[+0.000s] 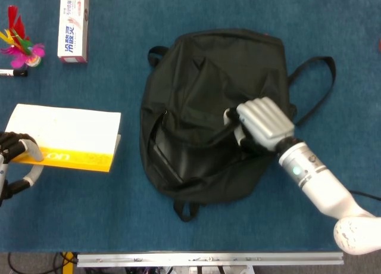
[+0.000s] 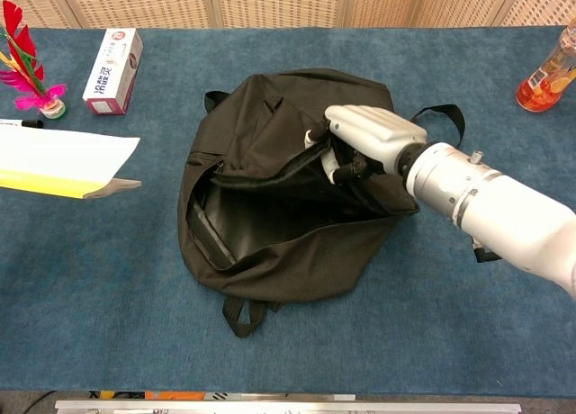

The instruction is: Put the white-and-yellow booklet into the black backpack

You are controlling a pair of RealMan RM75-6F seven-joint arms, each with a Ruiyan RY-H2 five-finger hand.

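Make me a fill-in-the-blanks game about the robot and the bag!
1. The right hand lifts the flap of the black ____.
2. The left hand holds a white-and-____ booklet.
3. The booklet is to the ____ of the backpack.

Missing words: backpack; yellow; left

The toothpaste box [image 1: 74,24] lies flat on the blue tabletop [image 1: 89,214], white with red and blue print, its long side running front to back. Left of the box, near it, stands a feathered shuttlecock [image 1: 21,44] with red, yellow and pink plumes. Just in front of the shuttlecock, a marker pen [image 1: 12,73] with a white barrel and black cap lies flat. Well to the right of the box, at the tabletop's right edge, an orange bottle [image 2: 550,68] stands upright.
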